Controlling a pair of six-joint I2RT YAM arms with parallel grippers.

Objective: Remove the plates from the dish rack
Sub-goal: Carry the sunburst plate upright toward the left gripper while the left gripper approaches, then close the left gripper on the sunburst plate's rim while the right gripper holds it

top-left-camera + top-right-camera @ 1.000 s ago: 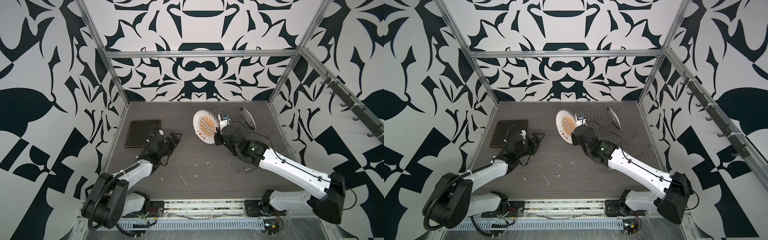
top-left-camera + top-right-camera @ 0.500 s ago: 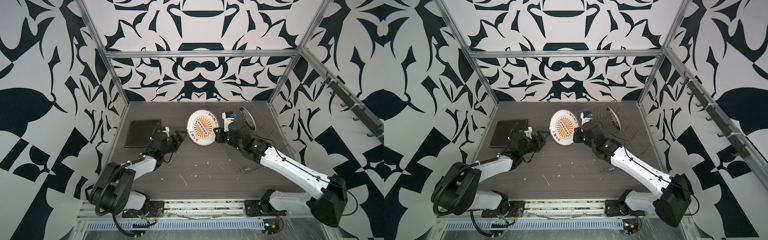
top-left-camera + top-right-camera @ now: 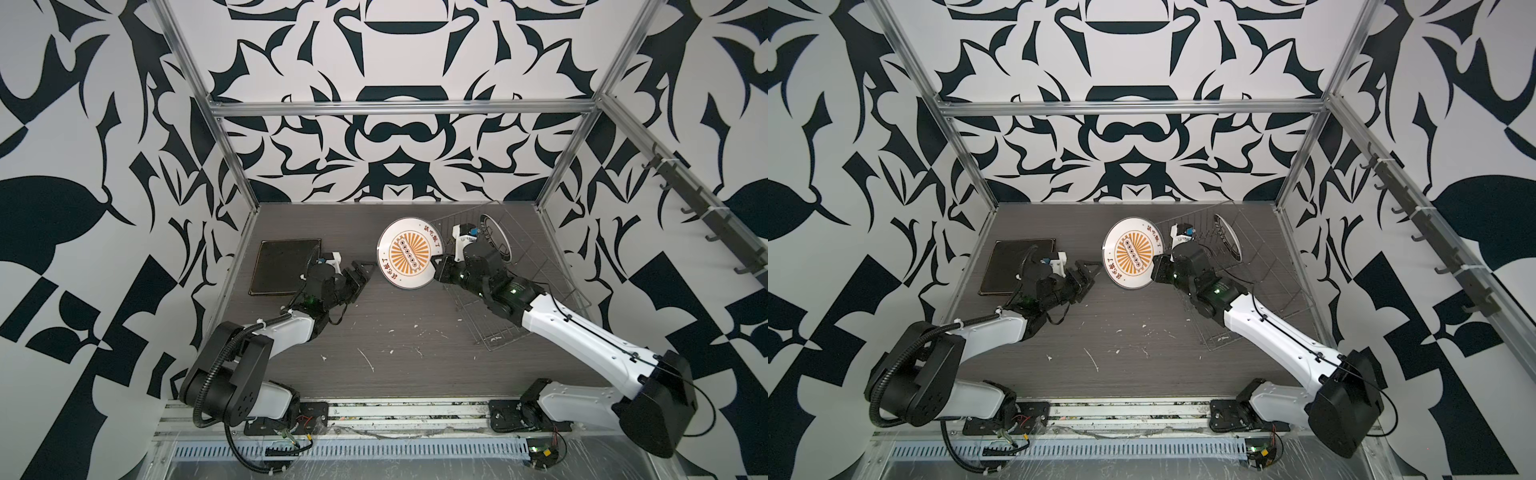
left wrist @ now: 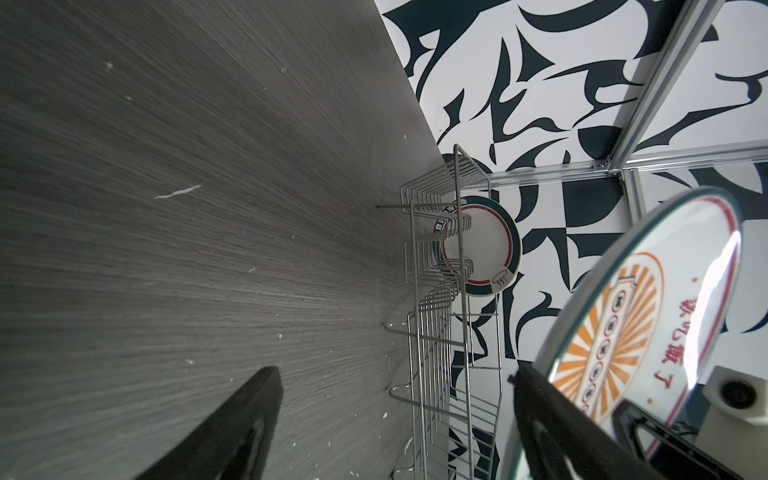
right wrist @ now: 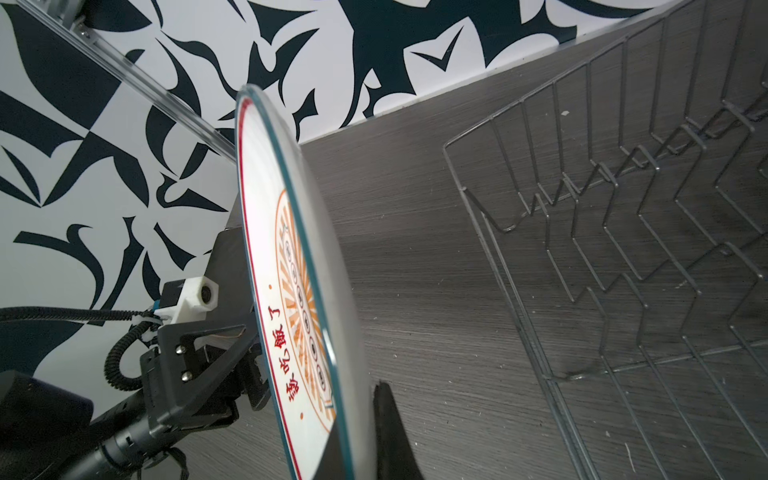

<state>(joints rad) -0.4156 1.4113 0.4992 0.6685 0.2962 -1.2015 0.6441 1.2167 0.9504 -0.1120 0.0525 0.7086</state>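
A round white plate with an orange sunburst [image 3: 409, 253] [image 3: 1133, 253] hangs tilted above the table, left of the dish rack [image 3: 536, 270] [image 3: 1266, 270]. My right gripper [image 3: 437, 266] [image 3: 1156, 266] [image 5: 357, 444] is shut on the plate's rim [image 5: 291, 291]. My left gripper [image 3: 365, 270] [image 3: 1091, 270] [image 4: 395, 415] is open, level with the plate's [image 4: 644, 332] opposite edge, with nothing between its fingers. A round plate with a dark-banded rim [image 3: 494, 237] [image 3: 1227, 237] [image 4: 486, 249] stands in the rack [image 4: 440, 332]. A black square plate [image 3: 284, 266] [image 3: 1017, 266] lies flat at the left.
The rack's [image 5: 623, 249] near rows of tines hold nothing. Patterned walls and aluminium posts close in the table on three sides. White crumbs are scattered on the dark table [image 3: 395, 353] in front of both arms.
My left gripper has moved right, away from the black plate and up to the sunburst plate, its jaws narrowing slightly. The right gripper has turned the plate flatter and shifted it slightly left.
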